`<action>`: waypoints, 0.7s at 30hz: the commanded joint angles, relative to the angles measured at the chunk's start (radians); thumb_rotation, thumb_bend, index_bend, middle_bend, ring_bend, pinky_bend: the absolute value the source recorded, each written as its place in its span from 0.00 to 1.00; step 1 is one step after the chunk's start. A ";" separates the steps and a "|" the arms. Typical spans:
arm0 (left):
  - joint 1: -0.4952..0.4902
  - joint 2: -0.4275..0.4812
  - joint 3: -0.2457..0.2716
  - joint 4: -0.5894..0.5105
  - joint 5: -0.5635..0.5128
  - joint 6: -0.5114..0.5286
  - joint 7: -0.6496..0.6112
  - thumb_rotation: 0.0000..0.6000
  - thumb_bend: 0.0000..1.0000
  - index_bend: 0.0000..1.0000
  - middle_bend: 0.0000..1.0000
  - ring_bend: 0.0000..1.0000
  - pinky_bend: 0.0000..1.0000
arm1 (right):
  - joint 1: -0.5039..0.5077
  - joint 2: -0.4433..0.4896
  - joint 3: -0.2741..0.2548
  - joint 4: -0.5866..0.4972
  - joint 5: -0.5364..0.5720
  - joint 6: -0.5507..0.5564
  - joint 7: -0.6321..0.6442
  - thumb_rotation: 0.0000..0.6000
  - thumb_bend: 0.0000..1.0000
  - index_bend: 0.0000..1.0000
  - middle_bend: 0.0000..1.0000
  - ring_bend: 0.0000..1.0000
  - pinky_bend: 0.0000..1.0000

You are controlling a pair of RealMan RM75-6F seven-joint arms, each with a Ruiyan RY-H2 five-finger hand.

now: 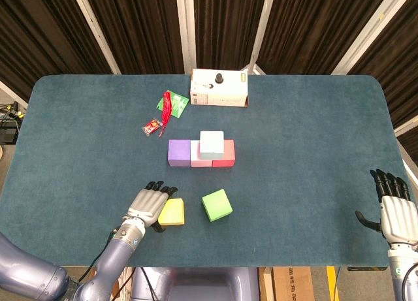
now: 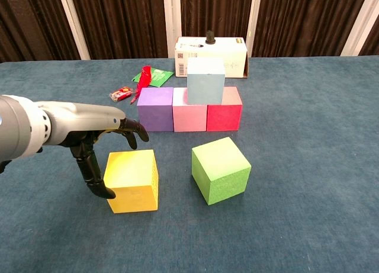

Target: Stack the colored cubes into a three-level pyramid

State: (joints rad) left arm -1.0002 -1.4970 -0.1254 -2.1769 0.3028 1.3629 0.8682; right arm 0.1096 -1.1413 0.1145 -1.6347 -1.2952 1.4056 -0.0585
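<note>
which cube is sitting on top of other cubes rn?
The light blue cube. It rests on the pink cube and red cube in the bottom row; every other cube sits directly on the table.

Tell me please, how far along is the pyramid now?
Done: the purple cube, pink cube and red cube form the bottom row, with the light blue cube on top. In hand: nothing yet, the left hand is open beside the yellow cube. Left: yellow and the green cube.
</note>
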 commanded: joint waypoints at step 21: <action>0.025 -0.042 0.029 0.047 0.080 0.037 0.018 1.00 0.28 0.24 0.23 0.00 0.00 | -0.006 0.000 0.017 -0.004 0.025 -0.009 0.002 1.00 0.24 0.07 0.08 0.00 0.00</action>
State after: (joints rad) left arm -0.9758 -1.5384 -0.0959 -2.1298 0.3833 1.3996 0.8857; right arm 0.1040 -1.1415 0.1313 -1.6383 -1.2704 1.3961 -0.0571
